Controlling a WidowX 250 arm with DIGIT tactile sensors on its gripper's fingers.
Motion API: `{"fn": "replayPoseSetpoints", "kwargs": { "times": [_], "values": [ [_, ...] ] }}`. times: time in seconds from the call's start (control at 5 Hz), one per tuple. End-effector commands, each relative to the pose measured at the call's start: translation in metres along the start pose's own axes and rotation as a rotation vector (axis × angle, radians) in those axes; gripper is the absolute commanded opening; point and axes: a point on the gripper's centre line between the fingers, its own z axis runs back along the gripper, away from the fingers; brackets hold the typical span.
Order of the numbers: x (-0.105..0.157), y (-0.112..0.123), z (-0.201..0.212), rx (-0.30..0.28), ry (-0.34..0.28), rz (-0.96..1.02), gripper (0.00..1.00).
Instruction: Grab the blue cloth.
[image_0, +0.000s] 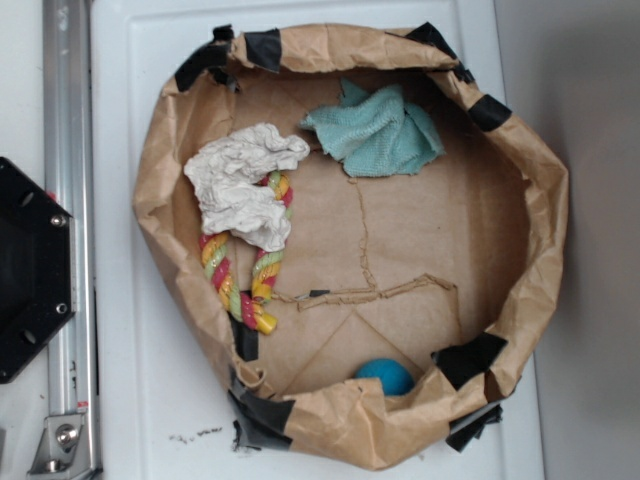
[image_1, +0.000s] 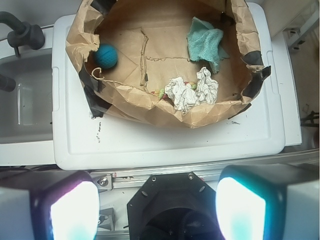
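Note:
The blue cloth (image_0: 378, 133) is a teal terry washcloth lying crumpled at the back of a brown paper basin (image_0: 530, 210), near its upper rim. In the wrist view the blue cloth (image_1: 205, 42) sits at the upper right of the basin. My gripper (image_1: 157, 210) is high above the robot's black base, well short of the basin, open wide with nothing between its two glowing pads (image_1: 75, 212). The gripper does not show in the exterior view.
An off-white wrinkled rag (image_0: 245, 187) lies over a striped rope toy (image_0: 245, 275) at the basin's left. A small blue ball (image_0: 384, 376) rests by the front wall. The basin stands on a white lid (image_0: 150, 400). The black base (image_0: 30, 270) and a metal rail (image_0: 68, 200) are on the left.

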Motion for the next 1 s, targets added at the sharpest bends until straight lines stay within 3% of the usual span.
{"fn": "replayPoseSetpoints", "kwargs": {
  "times": [0.0, 0.2, 0.4, 0.6, 0.8],
  "values": [
    [0.0, 0.0, 0.0, 0.0, 0.0, 0.0, 1.0],
    [0.042, 0.007, -0.039, 0.099, -0.071, 0.143, 1.0],
    [0.082, 0.014, -0.08, 0.186, -0.094, 0.148, 1.0],
    [0.113, 0.02, -0.121, 0.181, -0.128, 0.091, 1.0],
    [0.14, 0.031, -0.163, 0.173, -0.11, 0.068, 1.0]
  ]
}}
